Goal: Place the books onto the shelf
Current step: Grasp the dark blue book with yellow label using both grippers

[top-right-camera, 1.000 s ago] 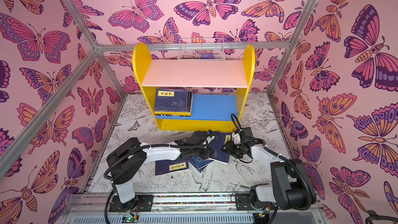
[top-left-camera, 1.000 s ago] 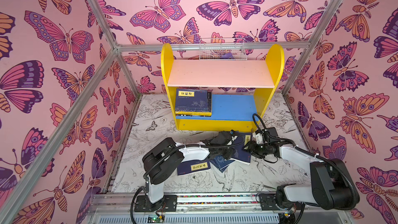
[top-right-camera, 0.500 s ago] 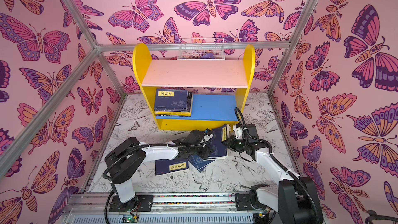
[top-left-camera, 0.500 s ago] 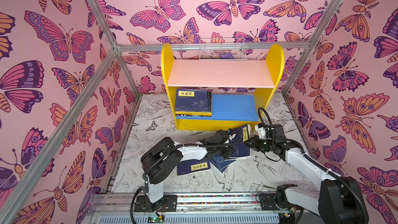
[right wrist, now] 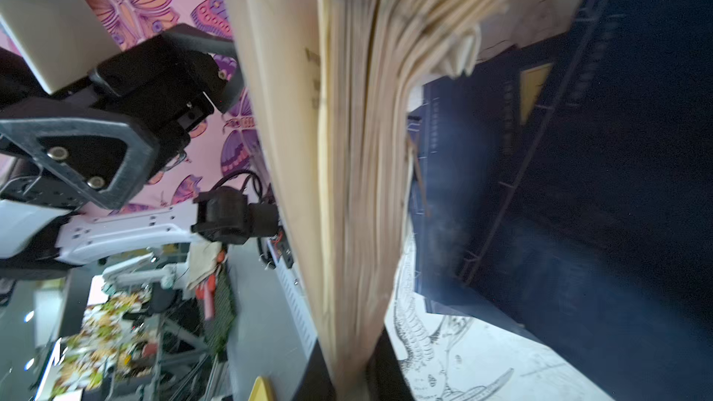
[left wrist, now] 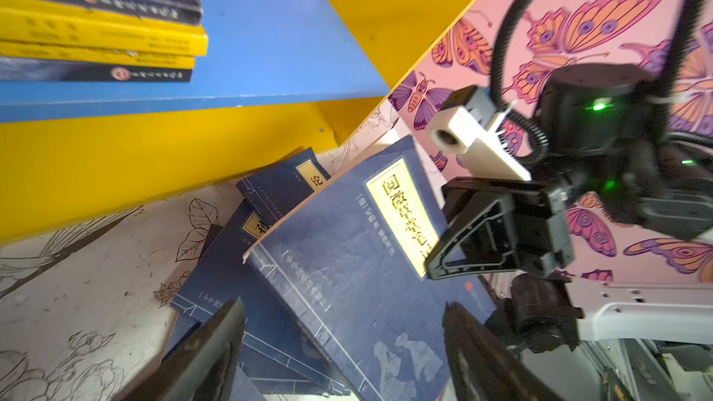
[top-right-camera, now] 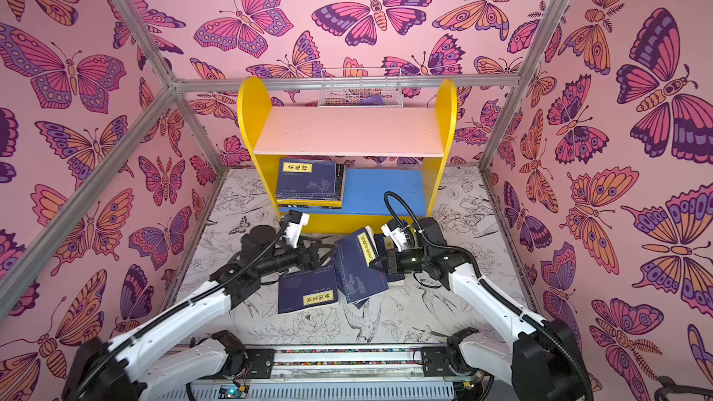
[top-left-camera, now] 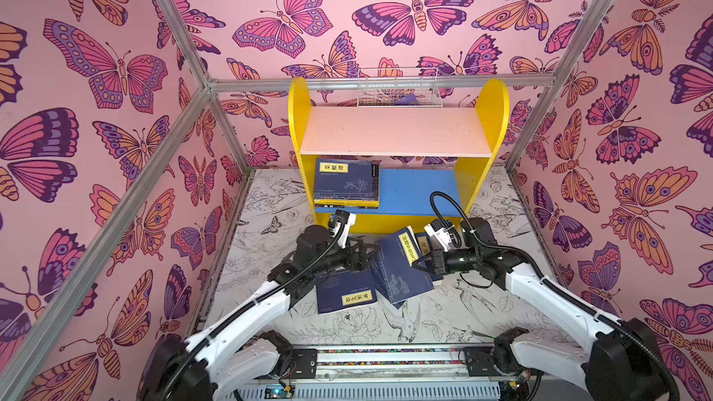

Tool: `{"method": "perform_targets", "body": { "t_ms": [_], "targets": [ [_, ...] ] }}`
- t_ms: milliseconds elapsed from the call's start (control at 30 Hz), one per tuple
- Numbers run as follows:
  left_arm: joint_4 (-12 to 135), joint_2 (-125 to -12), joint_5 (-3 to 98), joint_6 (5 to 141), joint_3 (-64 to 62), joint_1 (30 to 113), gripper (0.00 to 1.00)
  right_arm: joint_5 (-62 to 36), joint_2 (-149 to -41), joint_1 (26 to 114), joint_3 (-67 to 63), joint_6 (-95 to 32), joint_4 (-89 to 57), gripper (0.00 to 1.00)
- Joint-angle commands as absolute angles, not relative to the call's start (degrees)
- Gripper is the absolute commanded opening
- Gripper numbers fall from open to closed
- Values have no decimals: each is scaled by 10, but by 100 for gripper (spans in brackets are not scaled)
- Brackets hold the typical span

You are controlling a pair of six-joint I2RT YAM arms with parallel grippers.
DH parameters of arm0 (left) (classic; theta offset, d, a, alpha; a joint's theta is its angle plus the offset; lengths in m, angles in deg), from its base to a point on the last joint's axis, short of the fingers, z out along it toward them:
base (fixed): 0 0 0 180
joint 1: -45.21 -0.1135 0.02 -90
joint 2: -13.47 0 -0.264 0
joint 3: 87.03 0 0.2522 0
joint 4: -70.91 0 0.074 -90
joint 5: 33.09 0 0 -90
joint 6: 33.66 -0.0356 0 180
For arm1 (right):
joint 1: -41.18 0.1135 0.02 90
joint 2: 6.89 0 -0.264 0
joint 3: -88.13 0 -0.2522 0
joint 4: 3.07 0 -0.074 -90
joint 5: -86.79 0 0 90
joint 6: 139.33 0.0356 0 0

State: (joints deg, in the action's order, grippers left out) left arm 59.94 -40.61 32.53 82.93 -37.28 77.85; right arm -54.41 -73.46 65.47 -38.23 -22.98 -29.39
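Since the earlier picture my right gripper (top-left-camera: 418, 263) had closed on the navy book (top-left-camera: 401, 270) and lifted its labelled end, so the book now stood tilted above the pile instead of lying flat. Over the same time my left gripper (top-left-camera: 368, 255) had spread its jaws and let go of this book; it stayed just beside the book's left edge, with nothing between its fingers (left wrist: 208, 345).

In the right wrist view I saw the fanned pages of the held book (right wrist: 359, 148) running down into my closed jaws, so the grip was on the page edge.

Under the tilted book lay other navy books on the floor mat (top-left-camera: 482, 314), which was printed with birds and flowers. One flat book (top-left-camera: 345, 291) with its yellow label lay toward the front, near my left arm. In the left wrist view two more navy covers (left wrist: 277, 187) showed from beneath, close to the yellow base of the shelf (top-left-camera: 494, 117).

On the shelf, a stack of books (top-left-camera: 346, 183) already rested on the left part of the blue lower board (top-left-camera: 418, 190). The pink upper board (top-left-camera: 393, 131) carried no books. A white wire basket (top-left-camera: 399, 88) stood behind the shelf.
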Motion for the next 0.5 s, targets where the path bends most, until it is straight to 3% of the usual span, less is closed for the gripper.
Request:
{"method": "perform_targets", "body": {
  "t_ms": [0, 167, 400, 467],
  "targets": [
    [443, -362, 315, 792, -358, 772, 84, -652, -761, 670, -330, -263, -257, 0],
    [331, -316, 346, 765, -331, 759, 85, -723, -794, 704, -286, -272, -255, 0],
    [338, -297, 303, 779, -323, 750, 85, -768, -824, 748, -233, -327, -320, 0],
    [350, -302, 275, 779, -319, 748, 80, -771, -830, 750, -229, -328, -321, 0]
  ]
}}
